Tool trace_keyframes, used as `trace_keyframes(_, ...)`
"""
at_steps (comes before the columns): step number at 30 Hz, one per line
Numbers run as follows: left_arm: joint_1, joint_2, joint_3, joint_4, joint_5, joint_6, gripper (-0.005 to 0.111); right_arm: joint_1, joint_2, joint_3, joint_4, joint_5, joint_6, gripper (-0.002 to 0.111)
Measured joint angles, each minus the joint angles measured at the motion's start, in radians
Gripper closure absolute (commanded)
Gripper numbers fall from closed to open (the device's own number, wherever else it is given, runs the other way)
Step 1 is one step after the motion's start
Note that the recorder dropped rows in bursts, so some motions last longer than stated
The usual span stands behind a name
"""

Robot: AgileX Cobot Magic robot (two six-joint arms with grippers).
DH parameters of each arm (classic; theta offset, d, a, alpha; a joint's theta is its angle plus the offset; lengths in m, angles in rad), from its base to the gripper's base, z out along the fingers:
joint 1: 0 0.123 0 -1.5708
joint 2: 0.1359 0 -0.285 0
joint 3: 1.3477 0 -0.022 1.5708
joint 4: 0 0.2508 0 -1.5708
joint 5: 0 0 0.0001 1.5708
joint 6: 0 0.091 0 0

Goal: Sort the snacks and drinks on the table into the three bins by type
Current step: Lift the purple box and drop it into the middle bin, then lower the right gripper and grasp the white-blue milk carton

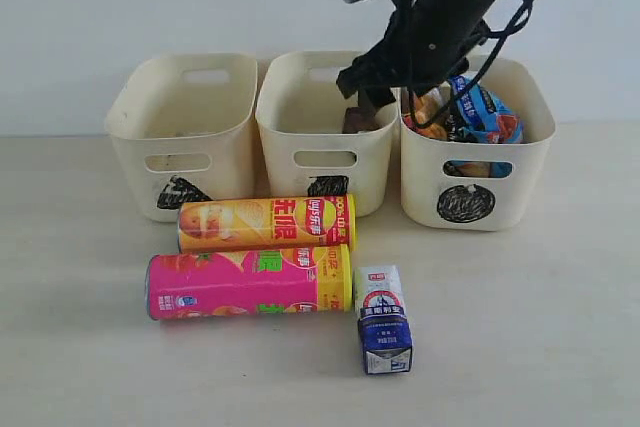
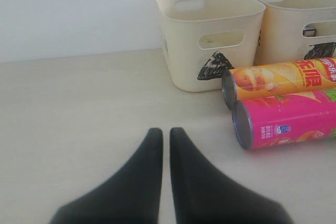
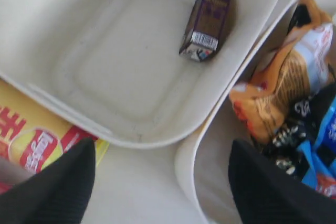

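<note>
My right gripper (image 1: 388,95) (image 3: 163,150) hangs open and empty over the wall between the middle bin (image 1: 325,162) and the right bin (image 1: 478,172). A dark purple carton (image 3: 206,22) (image 1: 358,119) lies on the middle bin's floor. An orange foil bag (image 3: 283,93) and a blue foil bag (image 1: 487,107) fill the right bin. On the table (image 1: 520,327) lie the yellow-orange can (image 1: 265,223), the pink can (image 1: 250,283) and the white and blue carton (image 1: 383,319). My left gripper (image 2: 165,132) is shut on nothing, well above the table, left of the cans.
The left bin (image 1: 185,132) (image 2: 210,35), marked with a triangle, stands behind the cans. The three bins stand side by side against a white wall. Both cans lie on their sides, parallel, just in front of the left and middle bins.
</note>
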Motion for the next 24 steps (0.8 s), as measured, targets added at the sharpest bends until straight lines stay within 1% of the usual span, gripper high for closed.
trace_keyframes(5,0.000,0.000,0.000,0.000,0.000,0.000,0.103,0.000,-0.010,-0.002,0.035,0.193,-0.011,0.045)
trace_keyframes(10,0.000,0.000,0.000,0.000,0.000,0.000,0.103,0.000,-0.010,-0.002,0.082,0.337,-0.009,0.045)
trace_keyframes(16,0.000,0.000,0.000,0.000,0.000,0.000,0.103,0.013,-0.011,0.032,0.223,0.355,0.004,0.045)
trace_keyframes(21,0.000,0.000,0.000,0.000,0.000,0.000,0.103,0.078,-0.011,0.116,0.217,0.362,0.032,0.045)
trace_keyframes(24,0.000,0.000,0.000,0.002,0.000,0.000,0.103,0.129,-0.011,0.157,0.148,0.362,0.088,0.045)
